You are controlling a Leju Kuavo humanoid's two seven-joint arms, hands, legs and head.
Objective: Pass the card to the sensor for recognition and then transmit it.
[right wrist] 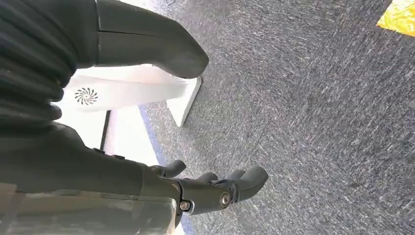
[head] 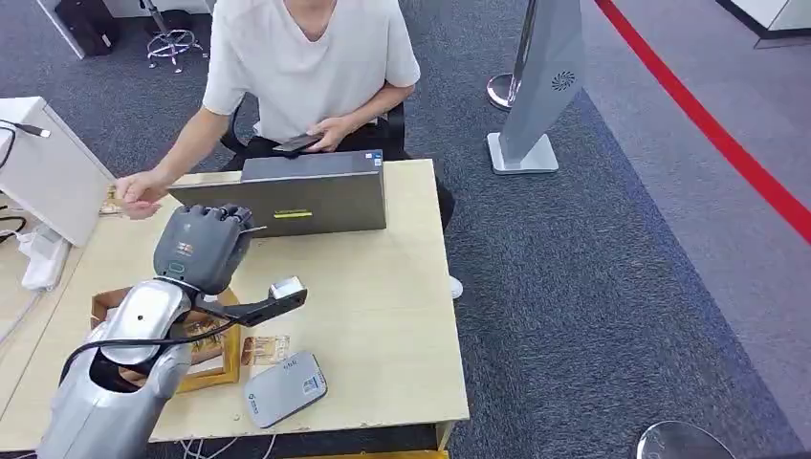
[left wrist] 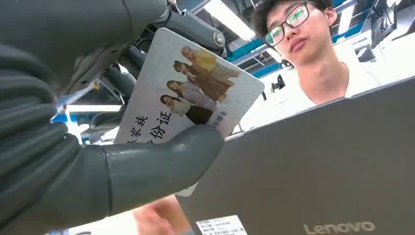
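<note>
the left hand [left wrist: 98, 147] pinches the white printed photo card [left wrist: 191, 93] between thumb and fingers, raised just short of the grey laptop lid [head: 287, 196] and the seated person's outstretched hand [head: 142, 194], so handover apparently remains.

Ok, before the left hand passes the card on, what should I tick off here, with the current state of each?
1. Card held by left hand: ok, pinched under the thumb.
2. Card reader already passed: cannot tell.
3. Person's hand ready to receive: cannot tell, it is stretched out beside the laptop.
4. Laptop between hand and person: not ok.
5. Right hand free: ok, holds nothing, above the carpet.
</note>
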